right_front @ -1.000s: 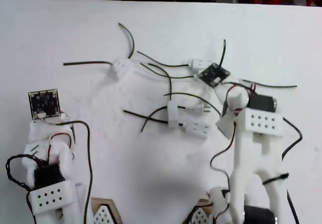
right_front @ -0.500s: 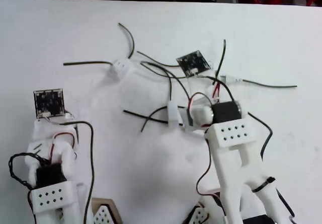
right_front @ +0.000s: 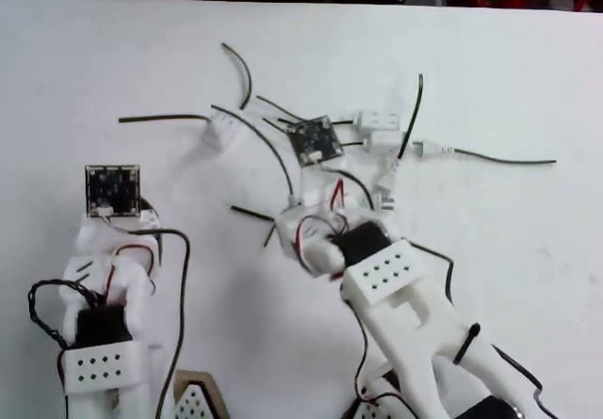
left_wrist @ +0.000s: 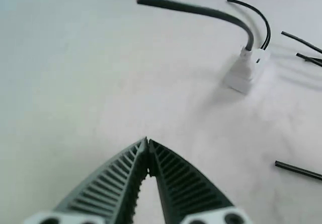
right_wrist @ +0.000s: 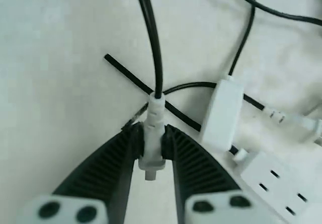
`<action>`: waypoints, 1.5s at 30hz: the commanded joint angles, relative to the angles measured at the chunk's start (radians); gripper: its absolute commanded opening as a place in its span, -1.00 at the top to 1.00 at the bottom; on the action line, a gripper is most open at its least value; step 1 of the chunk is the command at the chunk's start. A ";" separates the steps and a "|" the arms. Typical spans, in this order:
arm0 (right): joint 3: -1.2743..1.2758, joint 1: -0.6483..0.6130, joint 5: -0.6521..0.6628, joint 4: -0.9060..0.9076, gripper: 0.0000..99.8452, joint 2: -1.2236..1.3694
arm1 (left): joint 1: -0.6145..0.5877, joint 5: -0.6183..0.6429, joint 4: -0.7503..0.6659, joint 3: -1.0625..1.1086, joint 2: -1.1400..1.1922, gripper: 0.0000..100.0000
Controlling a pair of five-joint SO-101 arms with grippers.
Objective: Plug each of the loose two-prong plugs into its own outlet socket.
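Overhead, right arm [right_front: 386, 273]: extends from the near right edge to the middle of the white table [right_front: 490, 61], its wrist above a tangle of black cords [right_front: 273, 151].
Overhead, left arm [right_front: 99, 287]: stands at the near left, apart from the tangle.
Overhead, lone socket block [right_front: 219, 132]: lies on the table left of the tangle, with a black cord leaving it.
Overhead, far socket block [right_front: 375, 118]: lies beyond the right arm's wrist, just beside another white block.
Overhead, loose plug [right_front: 426, 149]: lies to the right of those blocks, its cord trailing off to the right.
Left wrist, left gripper [left_wrist: 147, 144]: ribbed fingers clenched tip to tip over bare table.
Left wrist, lone socket block [left_wrist: 245, 72]: lies well ahead of the fingertips, a thick black cord curving away from it.
Right wrist, right gripper [right_wrist: 151, 131]: fingers clamped on a white two-prong plug [right_wrist: 152, 146], whose cord runs straight away from the wrist.
Right wrist, white block [right_wrist: 221, 110]: lies just beside the held plug, a cord at its far end.
Right wrist, slotted outlet socket [right_wrist: 271, 181]: lies near that block, its slots facing up and uncovered.
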 commanded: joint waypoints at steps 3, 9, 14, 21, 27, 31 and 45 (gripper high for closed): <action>0.110 -0.056 -0.009 -0.159 0.97 -0.188 | 0.030 0.000 -0.051 -0.006 -0.012 0.95; 0.397 -0.093 -0.002 -0.378 0.97 -0.542 | 0.042 0.000 -0.052 -0.014 -0.012 0.95; 0.554 -0.137 0.061 -0.414 0.97 -0.820 | 0.162 0.002 -0.100 -0.009 -0.012 0.95; 0.694 -0.186 0.120 -0.340 0.97 -1.090 | 0.352 -0.008 -0.095 -0.014 -0.012 0.95; 0.710 -0.206 0.127 -0.209 0.97 -1.204 | 0.515 -0.137 -0.094 -0.032 -0.012 0.95; 0.730 -0.205 0.127 -0.200 0.97 -1.199 | 0.570 -0.133 -0.091 -0.080 -0.012 0.95; 0.730 -0.200 0.127 -0.199 0.97 -1.196 | 0.746 -0.141 -0.023 -0.091 -0.012 0.95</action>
